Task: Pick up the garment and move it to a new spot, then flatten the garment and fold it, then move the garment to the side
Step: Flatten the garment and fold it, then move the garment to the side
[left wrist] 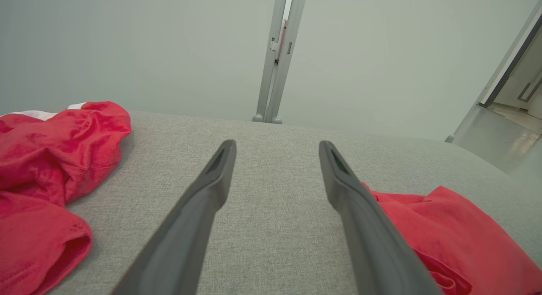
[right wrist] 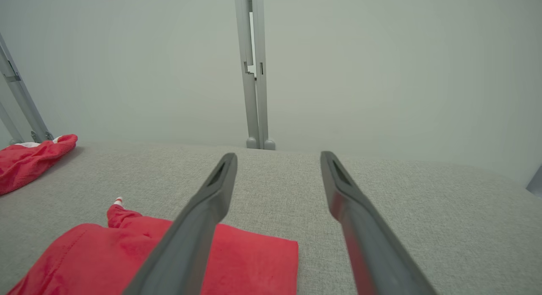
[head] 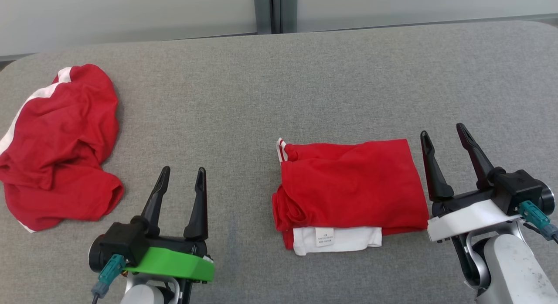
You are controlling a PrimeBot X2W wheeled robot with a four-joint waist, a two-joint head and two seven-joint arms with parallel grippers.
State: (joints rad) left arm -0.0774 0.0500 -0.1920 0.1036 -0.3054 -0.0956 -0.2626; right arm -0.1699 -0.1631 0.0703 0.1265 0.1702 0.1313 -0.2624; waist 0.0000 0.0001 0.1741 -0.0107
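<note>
Folded garment [head: 353, 186]: red, folded into a flat, nearly rectangular packet that lies on the grey table [head: 261, 99]; in the left wrist view [left wrist: 457, 235] one red corner of it shows, in the right wrist view [right wrist: 93, 261] its far edge.
White layer [head: 348, 240]: it comes out from under the near edge of the folded garment, and a small label [head: 324, 237] lies on it.
Striped trim [head: 281, 149]: white and red, at the far left corner of the folded garment.
Right gripper [head: 442, 130]: just beside the right edge of the folded garment, not touching it; its two dark fingers are spread wide apart with nothing between them, as the right wrist view [right wrist: 277, 154] also shows.
Left gripper [head: 183, 169]: to the left of the folded garment, clearly apart from it; the jaws are also spread wide with only bare table between them [left wrist: 276, 143].
Crumpled garment [head: 61, 151]: a second red piece with a white band, in a loose heap well apart to the left of the folded garment [left wrist: 46, 159] [right wrist: 29, 161].
Grey post [head: 275, 9]: it stands behind the far table edge, beyond the folded garment.
</note>
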